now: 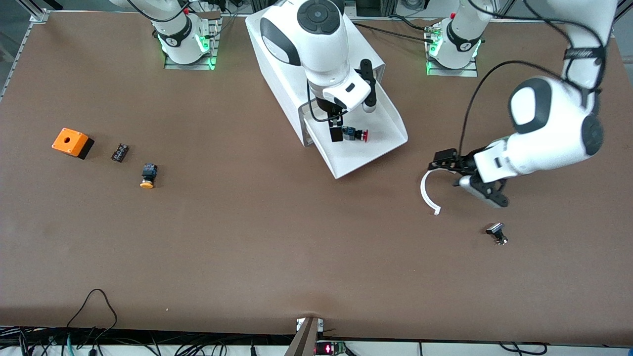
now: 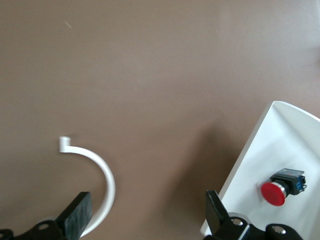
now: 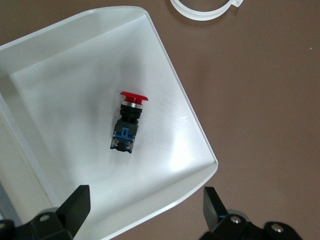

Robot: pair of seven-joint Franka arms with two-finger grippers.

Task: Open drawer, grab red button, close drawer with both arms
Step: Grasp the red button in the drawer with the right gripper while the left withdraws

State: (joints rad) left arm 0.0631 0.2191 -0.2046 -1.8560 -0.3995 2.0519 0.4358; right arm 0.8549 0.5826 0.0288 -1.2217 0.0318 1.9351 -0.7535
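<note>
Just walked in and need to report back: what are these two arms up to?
The drawer is pulled open from the cabinet, and the red button lies inside it. The right gripper hangs open over the drawer, above the button, not gripping it yet. The left gripper is open above the table toward the left arm's end, over a curved white piece lying there, beside the drawer.

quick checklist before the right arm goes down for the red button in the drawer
1. Drawer pulled out: ok.
2. Red button lying in the drawer, nothing on it: ok.
3. Right tool open over the button: ok.
4. Left tool open over the table, outside the drawer: ok.
5. White curved piece released on the table, outside the drawer's path: ok.
6. Fingers line up across the button body: ok.
</note>
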